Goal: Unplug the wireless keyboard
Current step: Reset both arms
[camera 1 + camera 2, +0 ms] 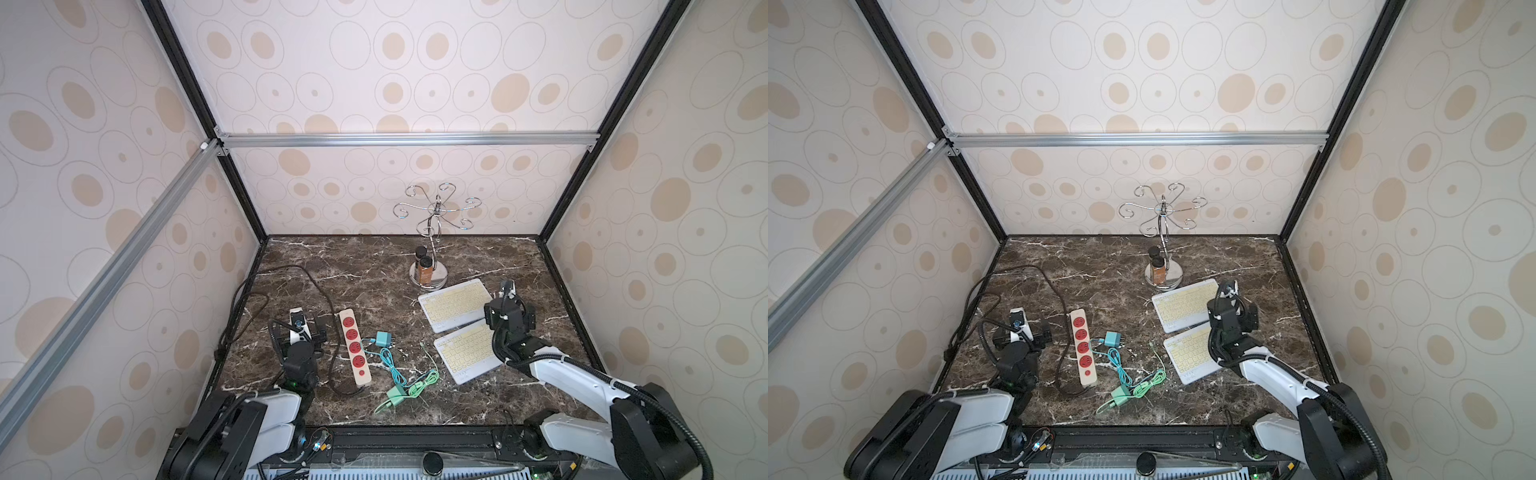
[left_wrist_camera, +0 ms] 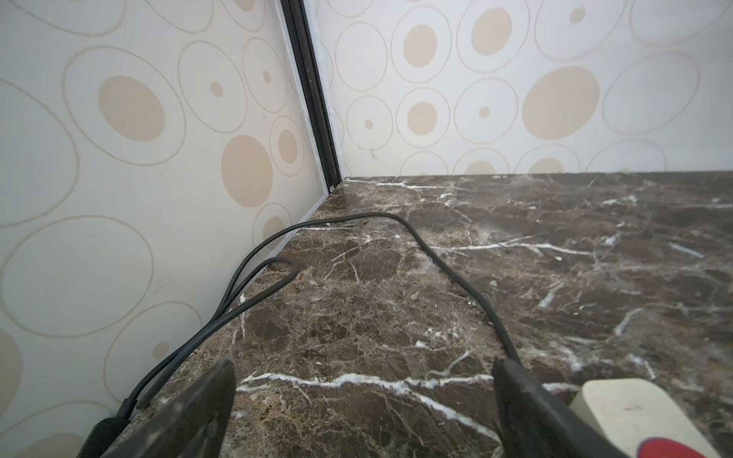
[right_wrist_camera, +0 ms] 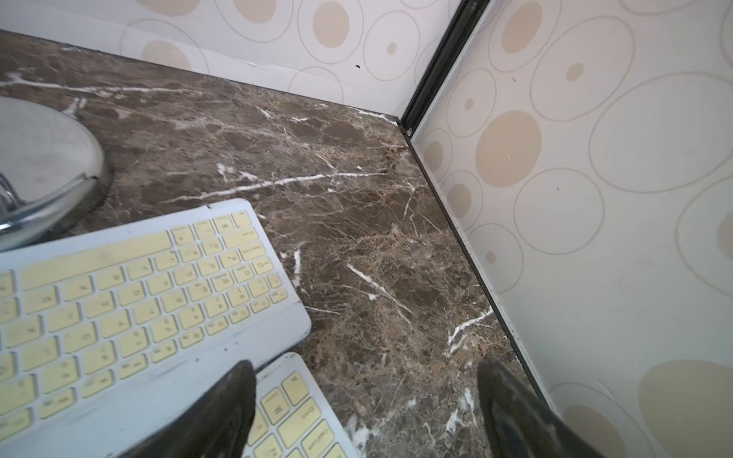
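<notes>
The left fingers (image 2: 190, 416) stand wide apart and empty over bare table (image 2: 357, 317), the power strip (image 2: 634, 412) just beside one finger and a black cord (image 2: 448, 261) running out ahead of them. The right fingers (image 3: 214, 408) are apart too, holding nothing: one overlaps the edge of the far keyboard (image 3: 119, 301), and a corner of the near keyboard (image 3: 293, 412) shows between them

Two keyboards (image 1: 455, 305), two chargers (image 1: 382, 338)

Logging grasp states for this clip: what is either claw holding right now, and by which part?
Nothing is held. The left claw stands open over the tabletop beside the power strip; the right claw is open and empty by the far keyboard.
</notes>
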Tool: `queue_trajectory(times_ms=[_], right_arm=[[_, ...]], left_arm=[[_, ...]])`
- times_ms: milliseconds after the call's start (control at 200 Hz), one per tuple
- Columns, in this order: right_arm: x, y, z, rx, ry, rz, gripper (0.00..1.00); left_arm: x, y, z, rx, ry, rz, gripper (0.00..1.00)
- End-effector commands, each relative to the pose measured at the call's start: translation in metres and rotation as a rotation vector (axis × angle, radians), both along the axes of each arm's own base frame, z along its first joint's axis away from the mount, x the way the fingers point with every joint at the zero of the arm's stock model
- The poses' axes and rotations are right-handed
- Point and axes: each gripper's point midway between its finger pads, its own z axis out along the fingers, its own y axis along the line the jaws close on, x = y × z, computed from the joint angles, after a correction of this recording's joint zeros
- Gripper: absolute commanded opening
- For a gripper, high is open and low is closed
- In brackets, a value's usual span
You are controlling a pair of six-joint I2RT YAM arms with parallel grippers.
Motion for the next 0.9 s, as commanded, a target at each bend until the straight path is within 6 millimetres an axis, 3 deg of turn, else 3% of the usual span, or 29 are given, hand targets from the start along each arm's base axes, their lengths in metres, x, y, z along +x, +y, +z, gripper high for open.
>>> queue_trajectory(times_ms=[0, 105, 135, 265, 350, 410, 470, 645, 780, 895], right_arm=[[0.02, 0.02, 0.016, 0.013, -0.174, 0.127, 0.89], [0.037, 0.023, -0.012, 0.019, -0.109, 0.162, 0.89], [0.043, 0.025, -0.012, 0.002, -0.111, 0.178, 1.0], [0.046, 0.024, -0.022, 0.031, -0.1, 0.215, 1.0], [0.048, -0.001, -0.029, 0.139, -0.126, 0.184, 1.0], [0.048, -0.011, -0.045, 0.268, -0.097, 0.213, 1.0], [0.053, -0.011, -0.042, 0.291, -0.147, 0.242, 1.0], [0.062, 0.0, -0.05, 0.28, -0.044, 0.282, 1.0], [0.062, 0.001, -0.05, 0.289, -0.031, 0.283, 1.0], [0.061, 0.0, -0.05, 0.286, -0.025, 0.281, 1.0]], left_arm=[[0.014, -0.002, 0.043, 0.035, -0.152, 0.0, 1.0], [0.021, -0.007, 0.044, 0.056, -0.156, -0.025, 1.0], [0.023, -0.01, 0.046, 0.062, -0.164, -0.038, 1.0], [0.026, -0.013, 0.046, 0.047, -0.183, -0.061, 1.0], [0.032, -0.011, 0.041, 0.065, -0.188, -0.05, 1.0], [0.027, -0.007, 0.044, 0.066, -0.22, -0.03, 1.0], [0.023, -0.004, 0.042, 0.034, -0.221, -0.035, 1.0], [0.031, 0.001, 0.035, -0.005, -0.203, -0.061, 1.0], [0.043, 0.005, 0.025, -0.027, -0.171, -0.072, 1.0], [0.065, 0.011, 0.018, -0.058, -0.111, -0.053, 1.0]])
